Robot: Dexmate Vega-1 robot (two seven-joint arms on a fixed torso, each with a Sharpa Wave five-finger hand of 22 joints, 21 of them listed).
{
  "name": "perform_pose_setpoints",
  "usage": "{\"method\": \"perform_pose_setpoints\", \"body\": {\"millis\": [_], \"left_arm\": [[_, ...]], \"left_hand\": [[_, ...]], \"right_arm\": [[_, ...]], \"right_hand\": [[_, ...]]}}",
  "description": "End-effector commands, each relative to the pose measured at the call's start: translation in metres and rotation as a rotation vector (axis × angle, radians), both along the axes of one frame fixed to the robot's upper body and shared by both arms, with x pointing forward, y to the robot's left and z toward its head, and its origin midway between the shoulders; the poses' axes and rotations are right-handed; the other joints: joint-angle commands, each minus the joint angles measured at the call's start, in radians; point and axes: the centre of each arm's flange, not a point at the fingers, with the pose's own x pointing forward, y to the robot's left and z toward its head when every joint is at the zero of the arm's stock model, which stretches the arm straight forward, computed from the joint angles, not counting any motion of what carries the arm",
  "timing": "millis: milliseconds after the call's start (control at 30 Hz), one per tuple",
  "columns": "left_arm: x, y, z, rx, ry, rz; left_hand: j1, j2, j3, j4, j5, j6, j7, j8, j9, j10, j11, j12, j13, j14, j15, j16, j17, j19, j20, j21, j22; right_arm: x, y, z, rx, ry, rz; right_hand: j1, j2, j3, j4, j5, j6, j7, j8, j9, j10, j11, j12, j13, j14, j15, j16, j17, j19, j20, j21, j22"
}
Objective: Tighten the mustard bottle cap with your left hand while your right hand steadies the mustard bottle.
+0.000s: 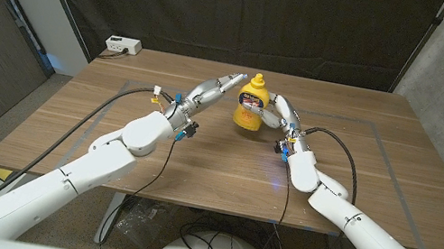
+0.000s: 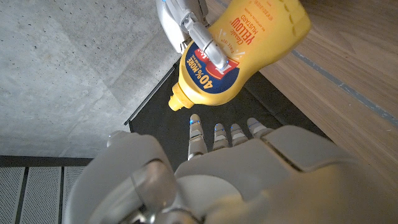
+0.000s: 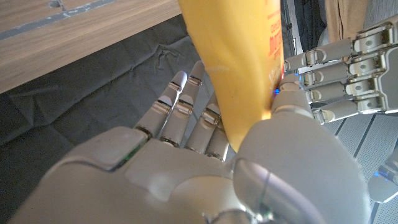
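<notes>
Power strip white, far-left corner of worktop; left arm comes in from bottom-left corner, cables along forearm; left hand raised just beside mustard bottle, fingers stretched toward cap, spread, holding nothing; whether fingertips touch cap cannot tell from head view; left wrist view shows fingertips apart from cap tip; bottle yellow with red label, held upright above worktop near far middle, between both hands; right hand on bottle's other side, fingers and thumb wrapped round body, gripping it; right wrist view shows yellow bottle body lying against palm with fingers curled behind; left hand's fingers also visible past bottle; right arm enters from bottom-right corner; grey tape lines on worktop; black curtain behind.
</notes>
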Motion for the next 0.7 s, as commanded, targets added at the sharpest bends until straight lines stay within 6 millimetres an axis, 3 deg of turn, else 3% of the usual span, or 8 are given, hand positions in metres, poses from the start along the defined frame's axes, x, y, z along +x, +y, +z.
{"method": "perform_pose_setpoints", "body": {"millis": [33, 700], "left_arm": [[0.004, 0.004, 0.0, -0.005, 0.005, -0.005], [0.007, -0.004, 0.011, 0.032, -0.013, -0.026]], "left_hand": [[-0.004, 0.002, 0.003, -0.003, -0.005, 0.001, -0.003, 0.01, 0.003, -0.006, -0.007, -0.003, 0.002, -0.005, -0.007, -0.002, 0.002, -0.074, 0.007, 0.007, 0.001], [-0.001, 0.003, 0.004, -0.003, -0.006, 0.012, -0.007, 0.016, 0.002, -0.008, -0.01, -0.003, 0.002, -0.007, -0.009, -0.002, 0.002, -0.078, 0.007, 0.005, 0.001]], "right_arm": [[0.004, 0.006, 0.005, 0.003, -0.007, 0.008], [0.003, 0.006, 0.006, 0.014, -0.019, 0.015]], "right_hand": [[0.067, 0.073, 0.05, 0.042, -0.001, 0.037, -0.028, 0.001, 0.006, 0.008, 0.003, 0.002, 0.004, 0.008, -0.09, -0.002, 0.002, 0.005, -0.045, -0.006, 0.001], [0.067, 0.074, 0.051, 0.042, -0.003, 0.038, -0.029, -0.002, 0.006, 0.01, 0.003, 0.0, 0.004, 0.009, -0.09, -0.002, 0.002, 0.005, -0.046, -0.007, 0.001]]}}
